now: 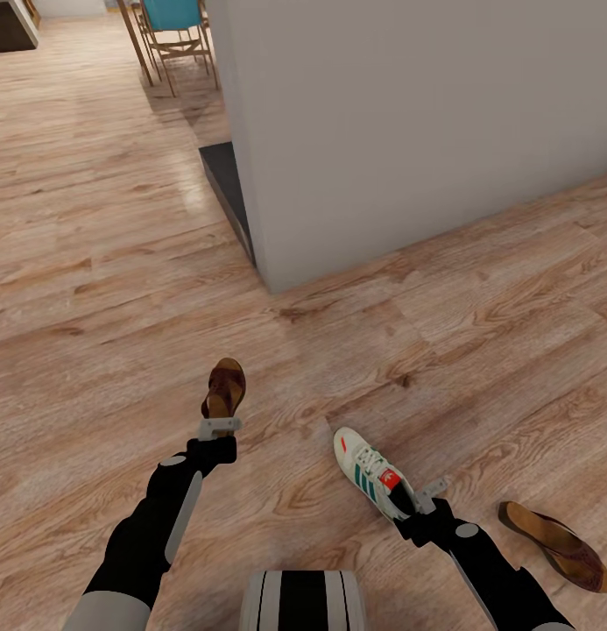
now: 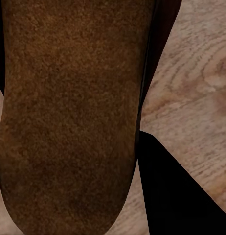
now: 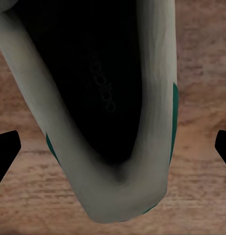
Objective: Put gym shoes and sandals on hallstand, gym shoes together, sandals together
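My left gripper (image 1: 220, 427) is shut on the heel end of a brown sandal (image 1: 225, 388), whose tan footbed (image 2: 69, 112) looms close in the left wrist view with a dark finger (image 2: 171, 196) against its edge. A white gym shoe (image 1: 370, 471) with green stripes and a red tongue patch lies toe-away on the wood floor (image 1: 119, 289). My right gripper (image 1: 426, 498) is at its heel, open. Its fingers (image 3: 6, 152) stand either side of the shoe's heel (image 3: 118, 196) with gaps. The second sandal (image 1: 557, 543) lies on the floor to the right of my right arm.
A grey wall corner (image 1: 408, 131) juts out ahead, with a dark low plinth (image 1: 229, 188) along its left side. Wooden chairs with a teal back (image 1: 173, 22) stand far ahead at the left. Open plank floor spreads to the left and right.
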Controlling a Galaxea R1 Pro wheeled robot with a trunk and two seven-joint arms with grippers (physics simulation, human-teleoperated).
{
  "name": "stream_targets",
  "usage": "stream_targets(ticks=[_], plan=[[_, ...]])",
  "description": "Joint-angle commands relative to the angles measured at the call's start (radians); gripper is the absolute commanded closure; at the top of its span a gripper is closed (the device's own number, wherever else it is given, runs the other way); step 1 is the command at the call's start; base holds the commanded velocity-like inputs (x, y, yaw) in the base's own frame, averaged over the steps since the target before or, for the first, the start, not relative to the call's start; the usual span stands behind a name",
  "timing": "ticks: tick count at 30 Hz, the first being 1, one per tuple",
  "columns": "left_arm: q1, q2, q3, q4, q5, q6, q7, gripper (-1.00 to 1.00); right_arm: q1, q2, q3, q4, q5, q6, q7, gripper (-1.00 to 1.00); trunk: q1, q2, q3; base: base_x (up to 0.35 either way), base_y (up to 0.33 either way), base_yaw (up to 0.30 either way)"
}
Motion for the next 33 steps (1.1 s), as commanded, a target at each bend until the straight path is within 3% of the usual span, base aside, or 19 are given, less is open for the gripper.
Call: stream_targets(ticks=[1, 6, 12, 33], plan=[[0.000, 0.000, 0.000, -0.002, -0.001, 0.006, -0.003, 1.00, 0.000, -0.001, 0.002, -0.002, 0.011, 0.005, 0.004, -1.00, 0.000, 0.000, -0.001, 0.000, 0.000, 0.000], [0.000, 0.000, 0.000, -0.018, -0.001, 0.006, -0.003, 1.00, 0.000, -0.001, 0.002, -0.003, 0.011, 0.005, 0.003, -1.00, 0.000, 0.000, -0.001, 0.000, 0.000, 0.000], [0.000, 0.000, 0.000, -0.021, -0.001, 0.006, -0.003, 1.00, 0.000, -0.001, 0.002, -0.002, 0.011, 0.005, 0.004, -1.00, 0.003, -0.002, -0.024, 0.000, 0.000, 0.000], [0.000, 0.000, 0.000, -0.021, 0.000, 0.007, -0.003, 1.00, 0.000, -0.001, 0.002, -0.003, 0.011, 0.005, 0.004, -1.00, 0.003, -0.002, -0.024, 0.031, 0.007, 0.000]])
